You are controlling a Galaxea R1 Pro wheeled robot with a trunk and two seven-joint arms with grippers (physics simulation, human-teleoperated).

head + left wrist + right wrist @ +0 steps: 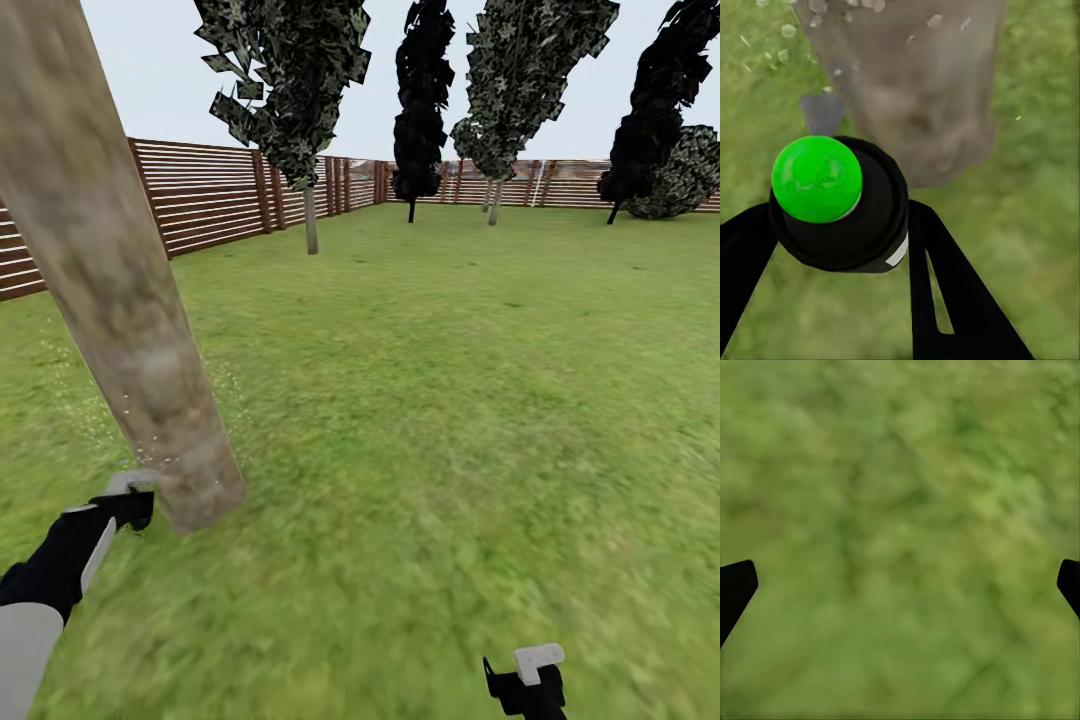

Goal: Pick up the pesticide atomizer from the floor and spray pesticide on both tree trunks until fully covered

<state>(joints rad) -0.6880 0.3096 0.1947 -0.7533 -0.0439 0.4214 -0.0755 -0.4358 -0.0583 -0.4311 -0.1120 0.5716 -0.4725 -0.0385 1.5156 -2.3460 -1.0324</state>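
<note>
The pesticide atomizer point(840, 206), small, rigid and probably light, sits clamped by its black body in the left claw point(128, 503), nozzle near the tree trunk point(120, 310). Droplets fleck the bark. The right claw point(900, 585) hangs wide open, empty, over grass point(450, 400).

No words, numbers, brands or signs can be read anywhere: the small white patch on the black, green-capped pesticide atomizer point(840, 217) is blank, and the thick mottled grey-brown tree trunk point(120, 300) and brown slatted wooden fence point(220, 195) carry no markings.
</note>
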